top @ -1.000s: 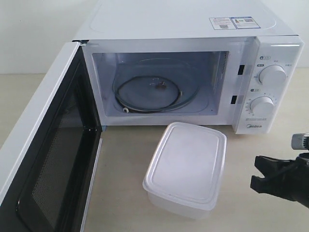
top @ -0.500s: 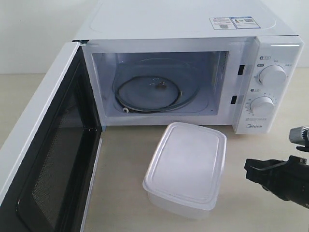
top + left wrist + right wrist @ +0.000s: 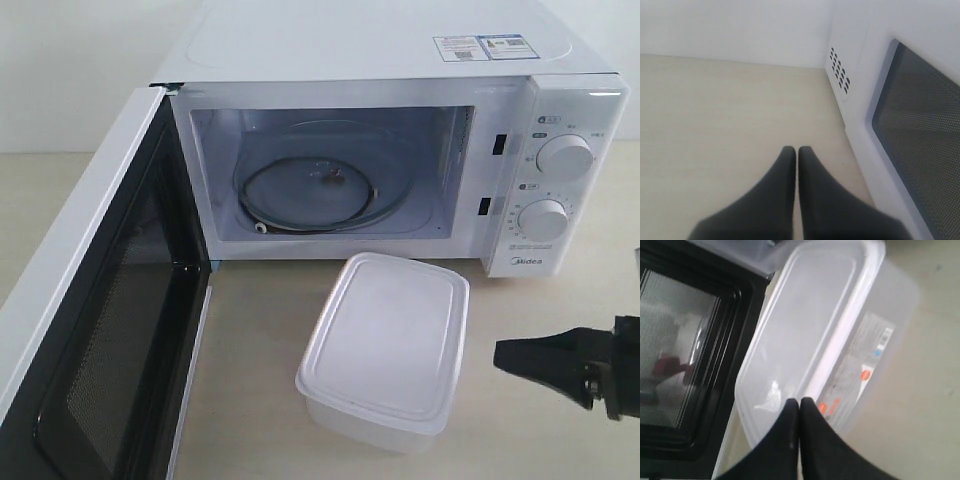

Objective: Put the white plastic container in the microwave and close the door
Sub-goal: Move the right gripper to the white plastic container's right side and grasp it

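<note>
White door [image 3: 110, 340] hangs wide open at left, and my left hand [image 3: 796, 152] is pinched together outside it over the desk [image 3: 715, 125]. Inside the microwave [image 3: 400, 50] lies a dark ring [image 3: 308, 197]. The white plastic container [image 3: 385, 345] sits lidded before the opening, label [image 3: 860, 370] on its side, contents hidden. My right hand [image 3: 502, 352], spread a second ago, is now lower, its fingers pressed together just beside it.

One white boxy microwave [image 3: 400, 60], one rectangular translucent-white plastic container [image 3: 385, 345], two round white knobs [image 3: 563, 157] [image 3: 543, 218], two black end effectors [image 3: 797, 150] [image 3: 799, 401].
</note>
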Tool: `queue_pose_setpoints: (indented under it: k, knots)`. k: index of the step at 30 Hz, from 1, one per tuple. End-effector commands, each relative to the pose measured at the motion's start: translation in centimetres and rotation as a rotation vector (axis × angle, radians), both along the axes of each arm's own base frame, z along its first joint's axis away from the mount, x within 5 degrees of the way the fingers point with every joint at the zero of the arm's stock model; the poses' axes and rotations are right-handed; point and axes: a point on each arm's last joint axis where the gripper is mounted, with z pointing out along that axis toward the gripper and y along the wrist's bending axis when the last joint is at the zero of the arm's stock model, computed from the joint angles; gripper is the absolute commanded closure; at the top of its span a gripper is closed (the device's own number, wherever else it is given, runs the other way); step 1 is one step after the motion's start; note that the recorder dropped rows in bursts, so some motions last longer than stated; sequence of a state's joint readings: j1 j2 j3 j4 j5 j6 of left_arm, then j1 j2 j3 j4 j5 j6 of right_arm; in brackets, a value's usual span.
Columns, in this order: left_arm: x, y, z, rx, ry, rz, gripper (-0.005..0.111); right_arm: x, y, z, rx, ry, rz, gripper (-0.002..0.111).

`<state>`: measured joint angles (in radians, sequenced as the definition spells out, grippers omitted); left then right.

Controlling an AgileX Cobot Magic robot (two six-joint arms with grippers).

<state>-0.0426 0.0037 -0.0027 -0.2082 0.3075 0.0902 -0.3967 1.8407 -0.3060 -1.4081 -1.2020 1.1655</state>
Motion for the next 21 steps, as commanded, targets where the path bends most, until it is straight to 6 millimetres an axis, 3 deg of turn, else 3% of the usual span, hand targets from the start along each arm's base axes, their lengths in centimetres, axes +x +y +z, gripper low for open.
queue_pose_setpoints:
  k: [1,4,6,12,21]
  knots:
    - [0.0,0.0,0.0,-0.02,-0.001,0.004,0.102,-0.3,1.6,-0.2,-0.016,0.047,0.095,0.109]
    - [0.0,0.0,0.0,-0.02,-0.001,0.004,0.102,-0.1,2.4,-0.2,-0.004,0.051,0.1,0.105]
    - [0.0,0.0,0.0,-0.02,-0.001,0.004,0.102,0.1,2.5,-0.1,0.003,0.055,0.079,0.096]
    - [0.0,0.0,0.0,-0.02,-0.001,0.004,0.102,0.7,2.1,-0.1,0.045,0.118,-0.035,0.051]
    - [0.0,0.0,0.0,-0.02,-0.001,0.004,0.102,1.4,1.3,-0.7,0.047,0.205,-0.194,0.049]
